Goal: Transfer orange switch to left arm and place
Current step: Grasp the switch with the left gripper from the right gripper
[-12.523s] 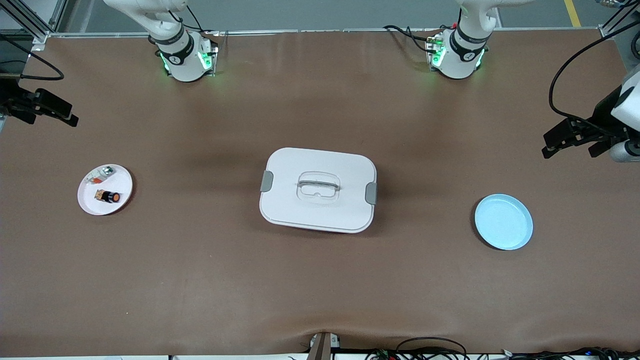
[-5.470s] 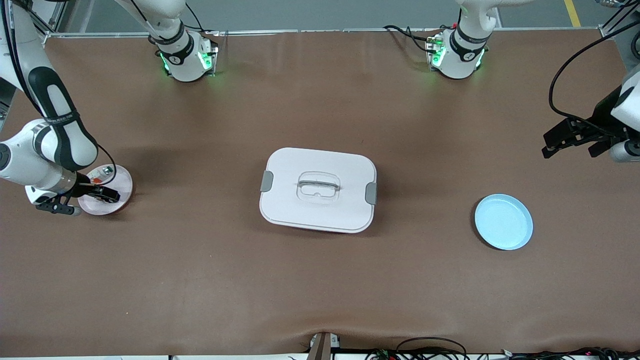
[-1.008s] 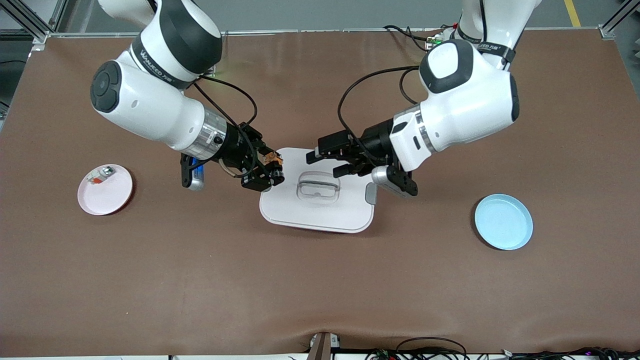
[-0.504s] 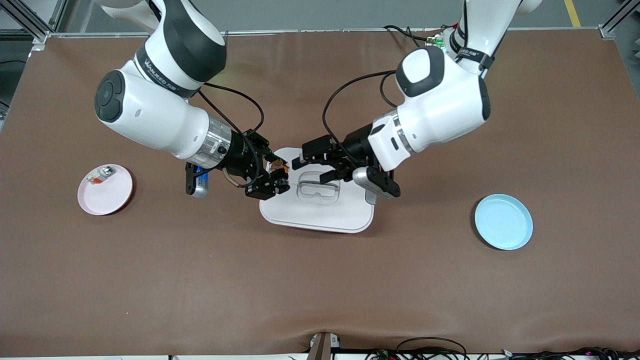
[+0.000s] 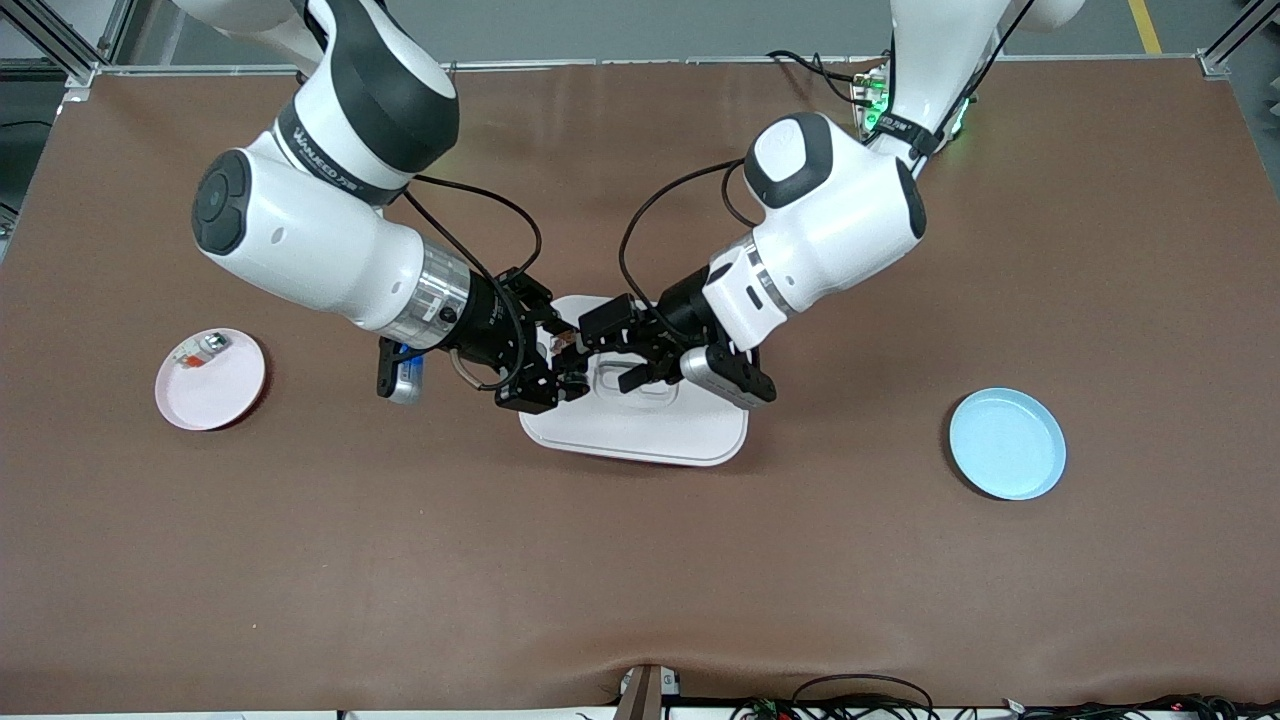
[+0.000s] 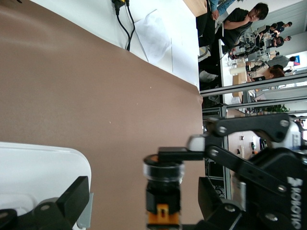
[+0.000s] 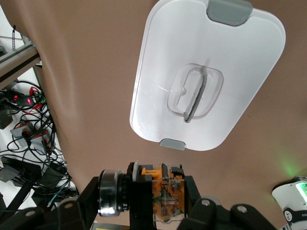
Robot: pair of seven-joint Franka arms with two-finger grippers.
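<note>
Over the box (image 5: 640,425), my right gripper (image 5: 562,362) clamps the switch (image 6: 162,191); my left gripper (image 5: 612,352) hangs beside it, fingers apart.

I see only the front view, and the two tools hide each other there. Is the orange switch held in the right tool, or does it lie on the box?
Observer: It is held. The right wrist view shows the orange switch clamped in the shut right tool, in the air above the box and clear of its lid.
Operator: Does the left tool grip it too?
Observer: Not yet. In the left wrist view the left tool is open, and its finger stands apart from the switch.
</note>
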